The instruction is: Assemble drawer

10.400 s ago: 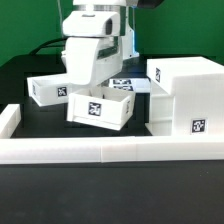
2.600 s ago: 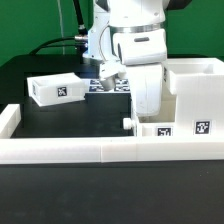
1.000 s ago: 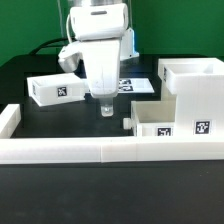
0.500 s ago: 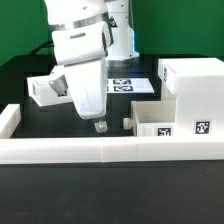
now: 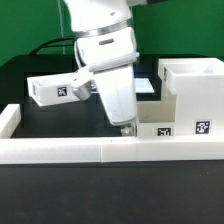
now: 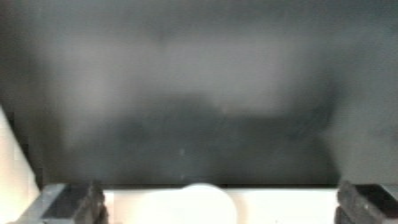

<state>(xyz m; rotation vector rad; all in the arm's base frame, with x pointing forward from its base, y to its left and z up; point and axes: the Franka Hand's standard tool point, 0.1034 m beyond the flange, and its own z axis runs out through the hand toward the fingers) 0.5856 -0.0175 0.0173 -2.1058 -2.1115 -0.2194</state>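
Note:
The large white housing [image 5: 192,92] stands at the exterior view's right. One shallow tray [image 5: 160,128] sits partly in its lower slot, tag facing front. My gripper [image 5: 126,129] hangs tilted right at that tray's front, and hides the knob in the exterior view. In the wrist view my gripper [image 6: 217,203] is open, its dark fingers [image 6: 71,203] wide apart on either side of the round white knob [image 6: 201,206] and the tray's white front. The second tray [image 5: 52,90] lies apart at the exterior view's left.
A low white wall of blocks [image 5: 70,150] runs along the front and up the exterior view's left side. The marker board [image 5: 145,87] lies flat behind the arm. Black table [image 5: 60,120] lies between the wall and the left tray.
My gripper has swung from the exterior view's left to the right and now sits at the knob of the tray in the housing. That tray has moved into the housing's lower slot; the left tray has not moved, and the housing has shifted a little to the right.

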